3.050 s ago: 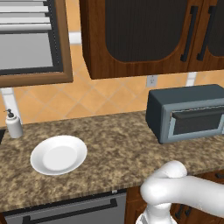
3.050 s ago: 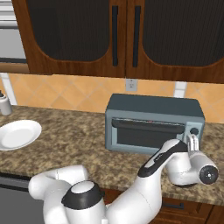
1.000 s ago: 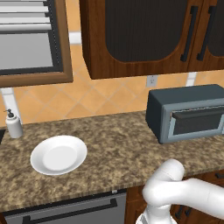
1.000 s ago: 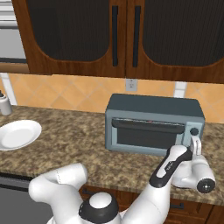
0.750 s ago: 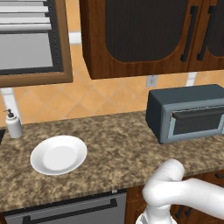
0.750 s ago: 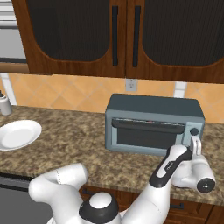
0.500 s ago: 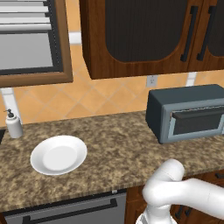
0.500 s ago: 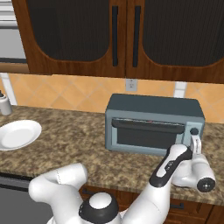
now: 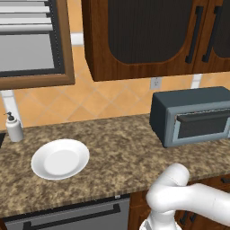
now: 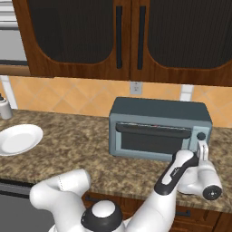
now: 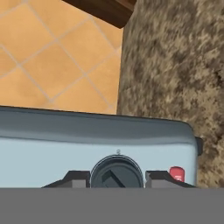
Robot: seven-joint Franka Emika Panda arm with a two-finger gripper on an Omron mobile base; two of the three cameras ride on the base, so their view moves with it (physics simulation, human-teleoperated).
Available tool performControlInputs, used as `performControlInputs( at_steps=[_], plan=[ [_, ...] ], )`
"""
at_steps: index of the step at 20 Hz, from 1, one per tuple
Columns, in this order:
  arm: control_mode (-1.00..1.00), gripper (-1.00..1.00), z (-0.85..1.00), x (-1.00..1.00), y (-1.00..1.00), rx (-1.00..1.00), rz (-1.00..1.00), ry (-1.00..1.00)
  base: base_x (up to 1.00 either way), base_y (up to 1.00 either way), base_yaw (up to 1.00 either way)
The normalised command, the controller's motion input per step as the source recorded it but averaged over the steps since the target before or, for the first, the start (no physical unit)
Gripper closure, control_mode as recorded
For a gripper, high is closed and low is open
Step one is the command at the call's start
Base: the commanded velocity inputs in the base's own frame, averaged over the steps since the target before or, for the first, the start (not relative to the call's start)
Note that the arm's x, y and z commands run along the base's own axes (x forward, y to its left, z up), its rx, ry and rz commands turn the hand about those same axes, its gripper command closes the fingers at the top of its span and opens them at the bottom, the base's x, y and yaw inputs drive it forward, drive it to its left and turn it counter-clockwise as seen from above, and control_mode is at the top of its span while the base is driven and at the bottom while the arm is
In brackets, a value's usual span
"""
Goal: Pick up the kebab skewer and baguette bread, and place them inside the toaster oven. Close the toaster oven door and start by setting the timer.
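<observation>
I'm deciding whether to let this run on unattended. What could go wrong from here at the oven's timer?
1. The gripper straddles the timer knob with only its fingertips, so it may slip off when turning.
2. The toaster oven stands loose on the counter; pushing could shift it.
3. A red button sits close beside the knob and could be pressed by mistake.

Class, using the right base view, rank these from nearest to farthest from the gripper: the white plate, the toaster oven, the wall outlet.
1. Toaster oven: right at the gripper, by its dial.
2. Wall outlet: on the backsplash, up and left.
3. White plate: far left on the counter.
</observation>
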Motion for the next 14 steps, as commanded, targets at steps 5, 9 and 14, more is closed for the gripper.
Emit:
performControlInputs(
  at_steps=[5, 9, 14],
  plan=[
    [-1.00, 1.00, 0.01, 0.02, 0.50, 0.19, -0.04, 0.00, 0.00, 0.00, 0.00],
    [-1.00, 1.00, 0.04, 0.03, 0.54, 0.25, -0.05, 0.00, 0.00, 0.00, 0.00],
    [-1.00, 1.00, 0.12, 0.07, 0.54, 0.28, -0.03, 0.00, 0.00, 0.00, 0.00]
  ],
)
